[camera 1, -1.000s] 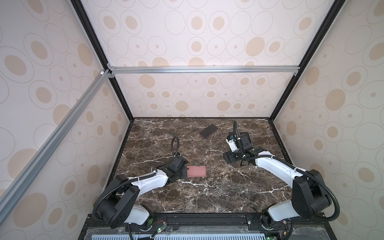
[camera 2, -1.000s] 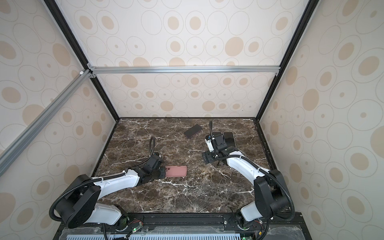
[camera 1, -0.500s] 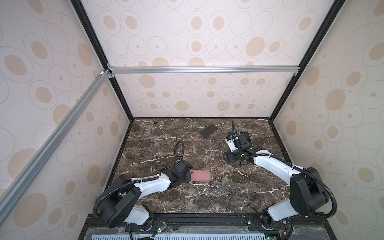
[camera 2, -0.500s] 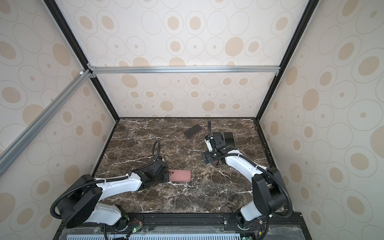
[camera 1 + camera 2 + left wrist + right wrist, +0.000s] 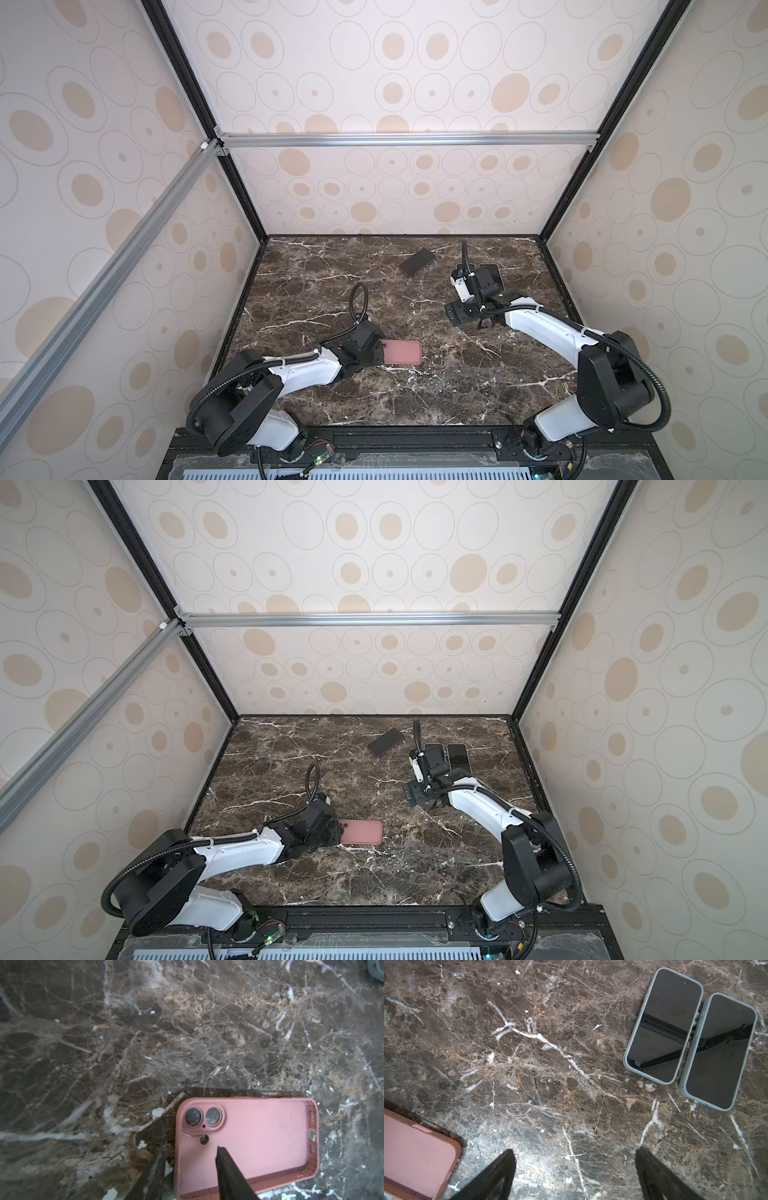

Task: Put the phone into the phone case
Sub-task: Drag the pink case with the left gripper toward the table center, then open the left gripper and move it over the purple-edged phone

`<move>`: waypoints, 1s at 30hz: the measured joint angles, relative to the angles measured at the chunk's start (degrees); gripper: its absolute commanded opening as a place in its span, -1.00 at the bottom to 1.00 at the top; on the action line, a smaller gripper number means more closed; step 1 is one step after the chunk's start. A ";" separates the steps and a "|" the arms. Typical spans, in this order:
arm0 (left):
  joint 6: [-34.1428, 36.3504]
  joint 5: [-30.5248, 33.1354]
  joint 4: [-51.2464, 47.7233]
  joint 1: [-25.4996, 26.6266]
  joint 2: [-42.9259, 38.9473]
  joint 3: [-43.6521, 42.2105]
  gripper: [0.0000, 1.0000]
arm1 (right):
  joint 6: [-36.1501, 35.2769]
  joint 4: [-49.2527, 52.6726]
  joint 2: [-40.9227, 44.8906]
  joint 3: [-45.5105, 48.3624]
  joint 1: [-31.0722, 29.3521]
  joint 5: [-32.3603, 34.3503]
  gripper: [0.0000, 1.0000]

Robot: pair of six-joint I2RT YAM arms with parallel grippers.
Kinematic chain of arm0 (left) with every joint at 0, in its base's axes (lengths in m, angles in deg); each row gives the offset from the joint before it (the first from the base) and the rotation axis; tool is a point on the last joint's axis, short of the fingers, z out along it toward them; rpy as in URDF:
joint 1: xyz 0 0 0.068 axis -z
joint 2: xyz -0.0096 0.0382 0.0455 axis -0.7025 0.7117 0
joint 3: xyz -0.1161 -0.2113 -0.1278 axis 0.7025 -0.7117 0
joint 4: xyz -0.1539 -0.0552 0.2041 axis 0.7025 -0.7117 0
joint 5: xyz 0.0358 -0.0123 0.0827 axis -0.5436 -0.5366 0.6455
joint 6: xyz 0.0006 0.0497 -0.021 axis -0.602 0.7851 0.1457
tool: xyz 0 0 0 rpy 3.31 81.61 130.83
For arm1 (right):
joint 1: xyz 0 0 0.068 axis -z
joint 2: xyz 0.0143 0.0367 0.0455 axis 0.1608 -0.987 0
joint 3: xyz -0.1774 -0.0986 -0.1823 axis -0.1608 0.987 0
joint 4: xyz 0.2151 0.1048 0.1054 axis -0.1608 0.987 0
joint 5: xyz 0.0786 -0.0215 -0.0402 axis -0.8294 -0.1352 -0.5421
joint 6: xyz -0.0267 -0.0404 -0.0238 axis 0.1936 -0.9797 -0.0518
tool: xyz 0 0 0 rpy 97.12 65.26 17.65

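While the left gripper [image 5: 189, 1150] stands parted astride one end of the pink rectangular phone case [image 5: 259, 1136], near left, the right gripper [image 5: 574, 1150] hangs spread over brown marble tabletop [image 5: 550, 1064].

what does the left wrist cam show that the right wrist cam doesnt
Left wrist only: inside of the pink case with camera cutouts, left gripper jaws apart astride its rim. Right wrist only: two phones side by side, screens up; right gripper jaws wide over bare marble. Both: pink case, marble table.
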 measured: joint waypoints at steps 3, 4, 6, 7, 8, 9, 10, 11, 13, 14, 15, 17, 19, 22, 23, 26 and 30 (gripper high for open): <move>1.46 0.85 -1.16 0.00 -0.87 0.20 0.23 | 0.44 1.09 -0.96 -1.14 0.00 0.46 0.98; 2.34 1.40 -1.88 0.00 -1.25 0.44 0.33 | 0.63 1.25 -1.51 -1.62 0.00 0.50 1.00; 4.20 2.23 -3.08 -0.02 -1.90 1.38 0.48 | 1.01 1.42 -2.47 -2.29 0.00 0.46 0.99; 5.05 2.56 -3.41 -0.02 -2.16 1.92 0.52 | 1.09 1.51 -2.75 -2.43 0.00 0.42 0.99; 6.43 2.84 -3.74 -0.07 -2.51 2.62 0.59 | 1.25 1.68 -2.93 -2.47 0.00 0.33 0.99; 7.78 3.02 -3.82 -0.11 -2.82 3.30 0.68 | 1.40 1.90 -2.95 -2.47 0.00 0.17 0.99; 9.42 3.28 -3.80 -0.15 -3.17 4.09 0.75 | 1.51 2.12 -2.95 -2.47 0.00 0.00 0.99; 10.58 3.45 -3.67 -0.20 -3.37 4.61 0.81 | 1.66 2.23 -2.95 -2.54 0.00 -0.07 0.99; 13.20 3.69 -3.28 -0.68 -3.67 5.70 0.94 | 1.92 2.25 -2.95 -2.54 0.00 -0.42 0.98; 14.93 3.56 -2.80 -1.09 -3.67 6.14 0.97 | 2.10 2.29 -2.93 -2.54 0.00 -0.66 0.99; 16.44 3.26 -2.36 -1.73 -3.58 6.60 0.99 | 2.16 2.29 -2.89 -2.54 0.00 -0.96 0.98; 19.47 2.10 -1.84 -3.58 -2.99 7.76 1.00 | 2.34 2.32 -2.64 -2.54 0.00 -1.57 0.98; 22.40 0.85 -0.98 -6.03 -1.42 9.42 1.00 | 2.36 2.34 -1.88 -2.49 0.00 -2.38 0.98; 26.51 -1.88 0.02 -9.81 1.88 11.78 1.00 | 2.45 2.05 0.92 -1.75 0.00 -3.61 0.98; 28.00 -3.32 0.28 -11.21 3.30 12.59 1.00 | 2.47 1.77 2.21 -1.25 0.00 -3.89 0.98; 31.32 -6.12 0.70 -13.79 7.37 15.08 1.00 | 2.51 1.27 5.66 0.13 0.00 -4.52 0.98; 34.82 -7.52 1.09 -15.21 13.64 20.39 1.00 | 2.51 1.27 7.50 0.46 0.00 -4.81 0.98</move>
